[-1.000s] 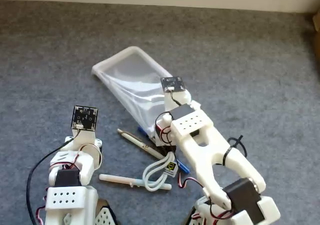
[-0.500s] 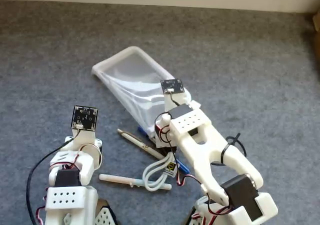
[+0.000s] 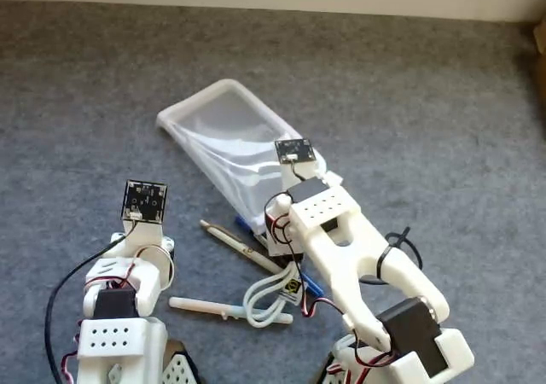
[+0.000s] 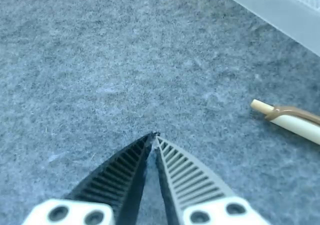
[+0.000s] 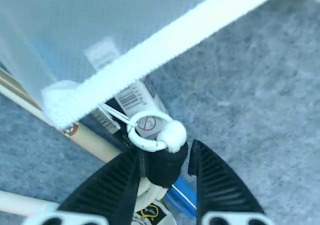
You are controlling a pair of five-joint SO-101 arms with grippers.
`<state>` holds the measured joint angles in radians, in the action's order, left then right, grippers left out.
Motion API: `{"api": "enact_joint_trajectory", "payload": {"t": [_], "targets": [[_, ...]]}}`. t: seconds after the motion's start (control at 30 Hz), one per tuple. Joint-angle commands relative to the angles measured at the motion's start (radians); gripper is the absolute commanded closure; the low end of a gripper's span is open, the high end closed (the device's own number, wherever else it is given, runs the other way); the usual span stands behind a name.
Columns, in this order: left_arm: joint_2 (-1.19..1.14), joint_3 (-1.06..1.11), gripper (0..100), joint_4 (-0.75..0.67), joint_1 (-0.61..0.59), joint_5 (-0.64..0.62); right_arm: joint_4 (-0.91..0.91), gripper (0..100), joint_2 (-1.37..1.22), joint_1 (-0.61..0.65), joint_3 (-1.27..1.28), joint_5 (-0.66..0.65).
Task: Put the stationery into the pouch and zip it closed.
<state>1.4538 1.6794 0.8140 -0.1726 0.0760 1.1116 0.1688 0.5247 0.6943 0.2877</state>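
A translucent white pouch (image 3: pixel 223 141) lies on the grey carpet, its white zip band (image 5: pixel 165 45) crossing the right wrist view. My right gripper (image 5: pixel 165 152) is at the pouch's near end, open, its fingers flanking a black object (image 5: pixel 161 167) that carries a white ring (image 5: pixel 146 131) and bead. A beige pen with a brown clip (image 3: pixel 241 244), a white pen (image 3: pixel 223 310) and a blue pen (image 3: pixel 312 284) lie by that end. My left gripper (image 4: pixel 154 135) is shut over bare carpet, apart from the beige pen's tip (image 4: pixel 287 121).
A looped white cable (image 3: pixel 271 296) lies across the white pen near the right arm (image 3: pixel 341 239). The left arm (image 3: pixel 128 282) stands at the near left. Carpet spreads open to the left and right of the pouch.
The right arm's wrist has drawn back slightly toward the near side over the pouch's end. The left arm has kept still.
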Motion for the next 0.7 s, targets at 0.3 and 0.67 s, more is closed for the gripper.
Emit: {"api": "enact_joint_trajectory", "payload": {"t": [0.3, 0.67], "targets": [[0.013, 0.025, 99, 0.005, 0.008, -0.008, 0.018, 99.5, 0.163, -0.007, -0.005, 0.0], [0.013, 0.025, 99, 0.005, 0.013, -0.008, 0.019, 99.5, 0.306, 0.054, 0.025, 0.0]]}}
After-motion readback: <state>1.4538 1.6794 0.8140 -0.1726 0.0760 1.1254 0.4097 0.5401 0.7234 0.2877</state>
